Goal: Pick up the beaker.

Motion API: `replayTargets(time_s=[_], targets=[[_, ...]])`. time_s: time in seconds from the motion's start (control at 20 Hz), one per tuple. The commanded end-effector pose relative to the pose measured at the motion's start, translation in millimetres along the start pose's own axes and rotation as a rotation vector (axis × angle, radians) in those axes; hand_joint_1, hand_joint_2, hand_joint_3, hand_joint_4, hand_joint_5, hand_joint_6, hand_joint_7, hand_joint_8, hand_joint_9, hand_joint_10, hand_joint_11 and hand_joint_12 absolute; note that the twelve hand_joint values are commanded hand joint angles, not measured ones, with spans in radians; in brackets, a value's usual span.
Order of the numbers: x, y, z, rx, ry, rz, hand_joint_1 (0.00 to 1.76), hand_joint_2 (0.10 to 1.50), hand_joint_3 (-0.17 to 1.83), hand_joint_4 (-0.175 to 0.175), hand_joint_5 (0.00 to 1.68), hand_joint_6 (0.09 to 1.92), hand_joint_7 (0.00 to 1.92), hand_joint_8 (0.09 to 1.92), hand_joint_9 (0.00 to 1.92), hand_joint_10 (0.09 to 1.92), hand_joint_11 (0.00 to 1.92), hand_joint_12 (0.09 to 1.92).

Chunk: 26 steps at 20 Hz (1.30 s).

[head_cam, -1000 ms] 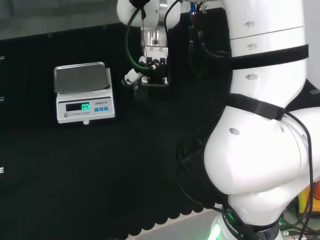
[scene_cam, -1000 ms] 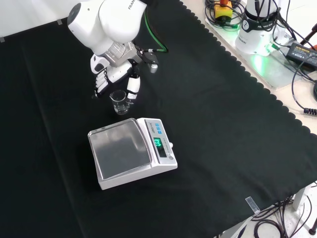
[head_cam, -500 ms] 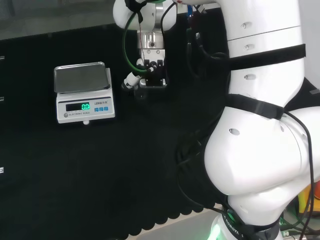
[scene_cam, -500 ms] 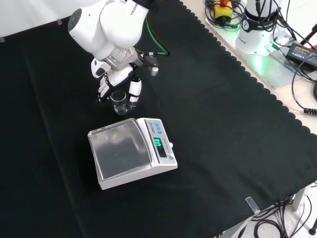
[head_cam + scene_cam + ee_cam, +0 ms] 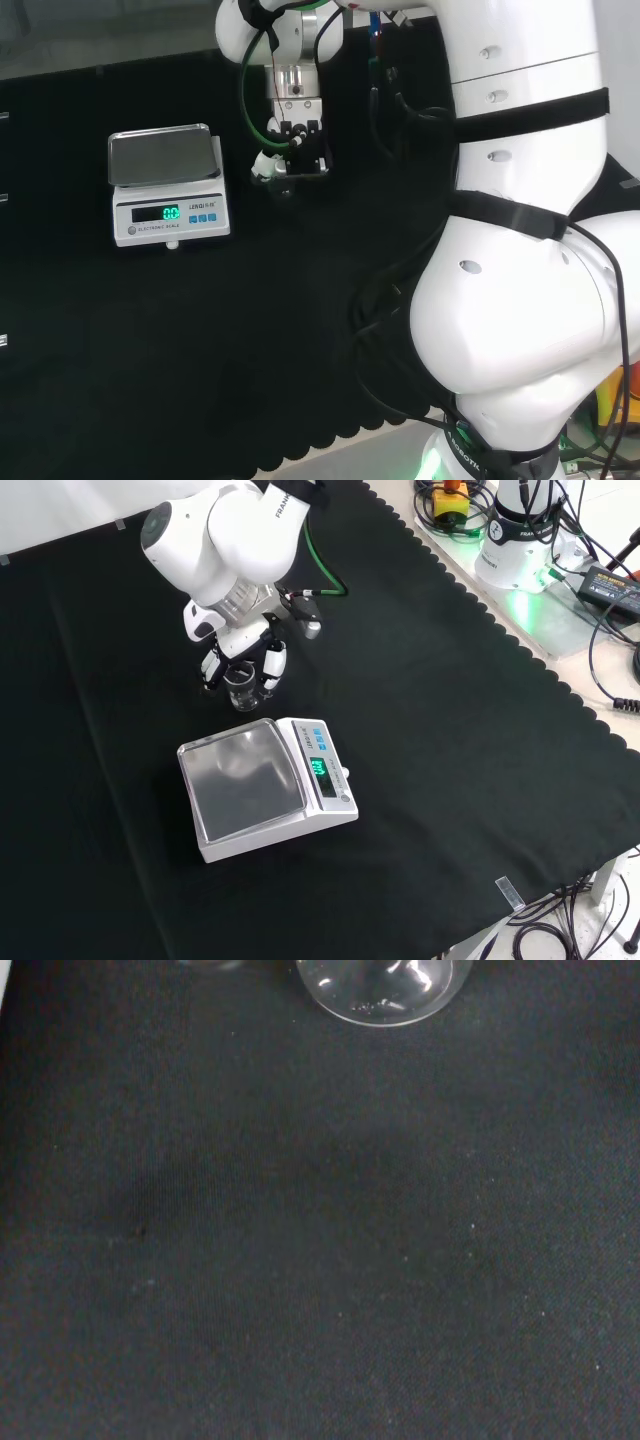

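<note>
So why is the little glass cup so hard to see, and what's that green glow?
Front view: the beaker is clear, so the black cloth shows through and just its rim catches light, between the hand fingers. Wrist view: its glass shines with white glare. Head view: the scale display glows green, and so does the arm's base.

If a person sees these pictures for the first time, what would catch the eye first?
Probably the big white robot arm, reaching over the black cloth. Its black and white hand is at a small clear glass beaker, just beyond a white scale with a steel pan in the front view.
</note>
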<state>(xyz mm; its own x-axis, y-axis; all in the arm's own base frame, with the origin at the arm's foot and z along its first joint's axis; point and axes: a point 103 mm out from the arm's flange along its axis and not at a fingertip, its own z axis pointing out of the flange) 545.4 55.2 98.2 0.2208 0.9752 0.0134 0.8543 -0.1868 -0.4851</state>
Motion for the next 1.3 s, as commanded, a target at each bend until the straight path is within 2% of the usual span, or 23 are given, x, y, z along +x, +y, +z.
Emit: replayTargets(time_s=[0.05,0.2,0.3,0.45,0.7,0.8,0.85,1.0,1.3], targets=[[-1,1,-1,-0.011,-0.006,-0.001,0.88,0.87,0.41,-0.168,0.51,0.21,0.68,0.93,1.36,0.5,1.43,0.73],[-1,1,-1,-0.024,-0.012,-0.002,0.93,0.88,0.43,-0.175,0.51,0.53,0.78,0.92,1.44,0.46,1.53,0.66],[-1,1,-3,-0.03,-0.016,-0.024,0.95,0.9,0.44,-0.175,0.53,0.69,0.84,0.93,1.47,0.46,1.58,0.63],[0,2,-6,-0.039,-0.028,-0.024,0.98,0.91,0.47,-0.175,0.58,0.79,0.91,0.94,1.49,0.47,1.63,0.61],[4,2,-7,-0.058,-0.049,-0.022,1.04,0.91,0.5,-0.175,0.72,0.83,1.05,0.92,1.52,0.51,1.72,0.55],[5,1,-9,-0.051,-0.07,-0.02,1.09,1.05,0.26,-0.175,0.8,1.08,1.09,0.92,1.53,0.52,1.75,0.53],[6,1,-9,-0.047,-0.078,-0.021,1.1,1.11,0.15,-0.175,0.82,1.15,1.1,0.92,1.53,0.53,1.75,0.52],[8,-1,-14,-0.021,-0.121,-0.029,1.11,1.16,0.04,-0.175,0.84,1.2,1.12,0.92,1.55,0.54,1.76,0.5],[3,-9,-27,-0.015,-0.154,-0.023,1.12,1.17,0.01,-0.175,0.87,1.17,1.15,0.92,1.61,0.53,1.76,0.5]])
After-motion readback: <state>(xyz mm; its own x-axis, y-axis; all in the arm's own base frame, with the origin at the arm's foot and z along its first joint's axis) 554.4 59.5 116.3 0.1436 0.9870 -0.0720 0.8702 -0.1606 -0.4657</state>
